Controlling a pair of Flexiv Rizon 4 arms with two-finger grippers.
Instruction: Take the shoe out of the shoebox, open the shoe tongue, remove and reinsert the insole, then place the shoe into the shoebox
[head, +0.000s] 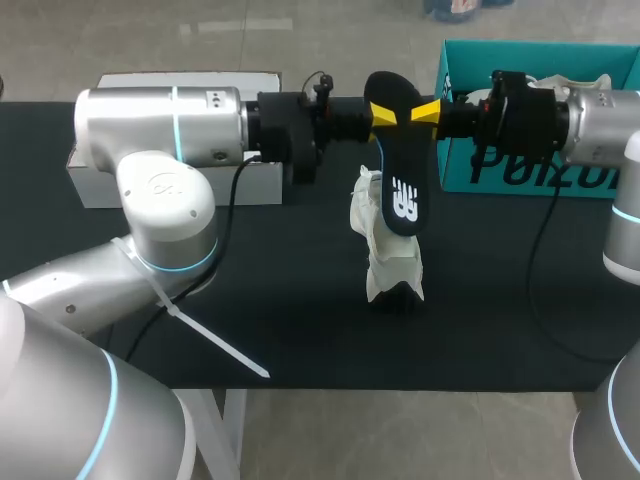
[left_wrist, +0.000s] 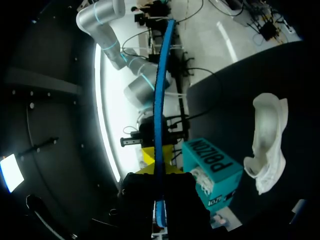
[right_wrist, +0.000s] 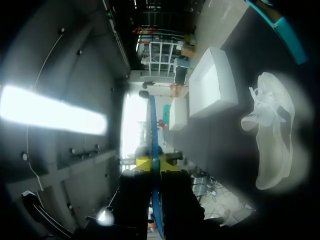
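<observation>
A black insole (head: 400, 185) with a white logo hangs in the air above the middle of the table. My left gripper (head: 385, 113) is shut on its upper left edge and my right gripper (head: 424, 112) on its upper right edge, tips nearly meeting. Both wrist views show the insole edge-on as a blue strip (left_wrist: 160, 100) (right_wrist: 154, 130) running out from between the dark fingers of the left gripper (left_wrist: 160, 197) and the right gripper (right_wrist: 156, 195). The white shoe (head: 390, 255) lies on the black table under the insole. It also shows as the shoe (left_wrist: 267, 140) (right_wrist: 272, 135) in both wrist views.
The teal shoebox (head: 540, 170) stands at the back right, behind my right wrist, and shows as the teal box (left_wrist: 212, 170) in the left wrist view. A white box lid (head: 100, 185) (right_wrist: 215, 82) sits at the back left under my left arm.
</observation>
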